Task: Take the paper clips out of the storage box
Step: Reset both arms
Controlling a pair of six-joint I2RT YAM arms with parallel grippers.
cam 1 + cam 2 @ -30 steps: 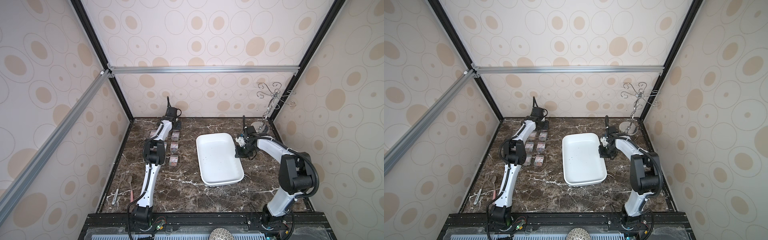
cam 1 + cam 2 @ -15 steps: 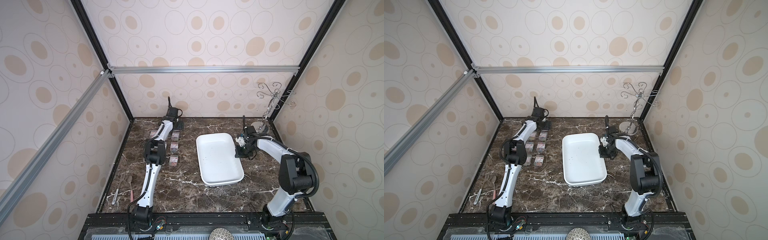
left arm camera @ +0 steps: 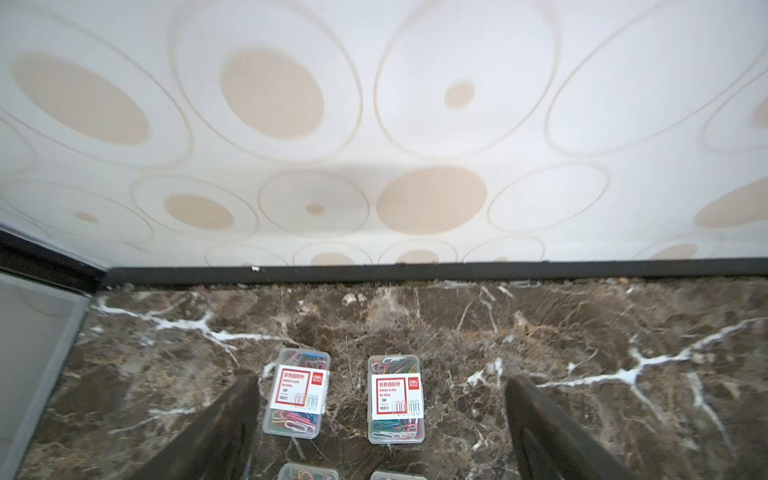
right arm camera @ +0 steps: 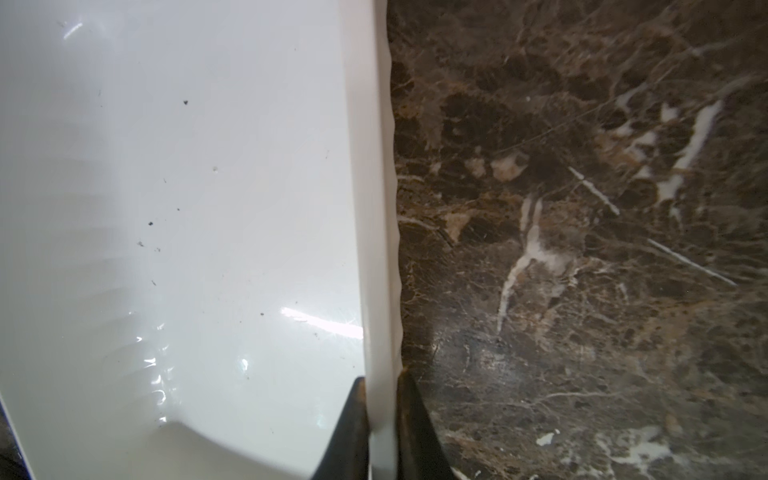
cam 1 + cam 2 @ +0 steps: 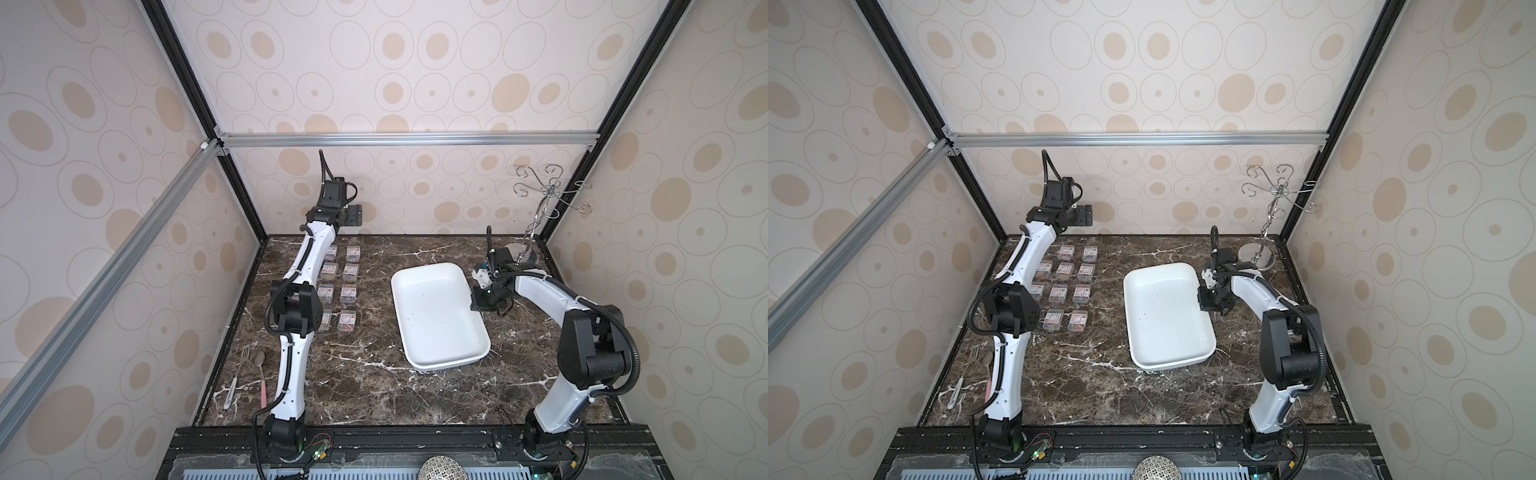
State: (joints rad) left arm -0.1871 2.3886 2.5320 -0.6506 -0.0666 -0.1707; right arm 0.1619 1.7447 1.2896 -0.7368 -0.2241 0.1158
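A: Storage box point(image 5: 436, 316) is empty; paper clip boxes point(image 5: 1057, 293) sit in rows on the marble table point(image 5: 1100, 386) beside it. Left gripper point(image 3: 380, 378) spread above them.
B: Our right gripper point(image 4: 383, 378) pinches its rim. If we retract clamped, we drag it.

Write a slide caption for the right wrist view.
Right gripper pinches the raised rim of the white storage box, with the dark marble tabletop beside it.

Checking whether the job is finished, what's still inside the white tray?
Nothing but a few dark specks on the tray floor. The clip boxes lie outside on the table. The right end effector, clamped on the rim, hides a small strip there in both top views.
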